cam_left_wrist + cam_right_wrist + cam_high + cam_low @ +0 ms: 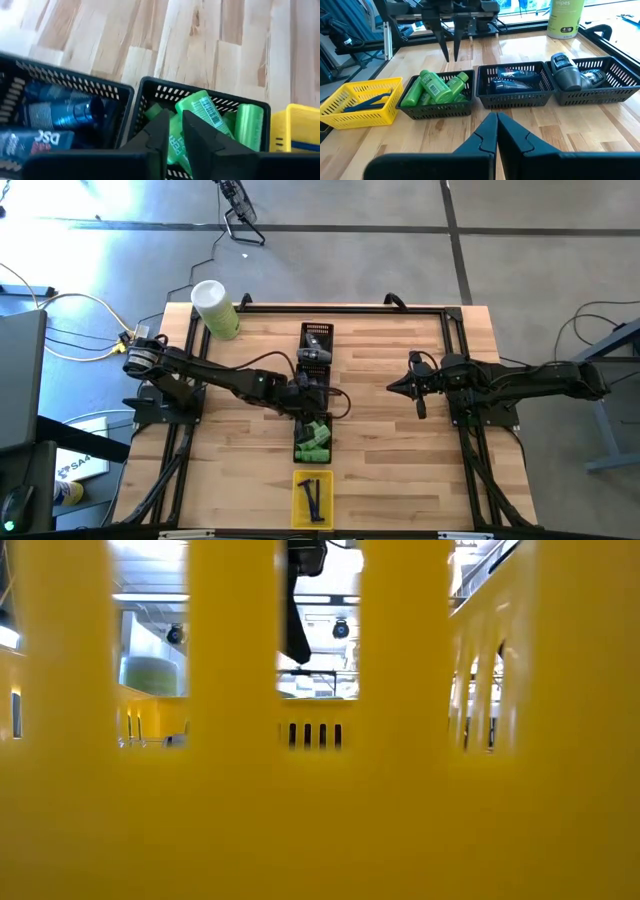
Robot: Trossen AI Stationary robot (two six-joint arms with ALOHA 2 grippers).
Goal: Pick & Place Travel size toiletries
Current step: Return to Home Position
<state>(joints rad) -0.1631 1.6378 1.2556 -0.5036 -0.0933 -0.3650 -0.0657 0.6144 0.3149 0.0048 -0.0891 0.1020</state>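
Several bright green little bottles (435, 87) lie in a black tray (312, 438) near the table's middle. My left gripper (449, 52) hangs above that tray's far rim and points slanting down. Its fingers (165, 132) stand a narrow gap apart with nothing between them. The neighbouring black tray holds dark blue tubes (512, 80), and the one beyond it holds grey pieces (570, 72). Thin dark sticks (370, 100) lie in a yellow tray (313, 498) at the near edge. My right gripper (393, 387) waits shut over the table's right half, touching nothing.
A big pale-green cylinder with a white top (215, 308) stands at the far left corner. The trays form one column down the table's middle. The yellow tray's wall (320, 790) fills the low view. Bare wood lies to the left and right of the column.
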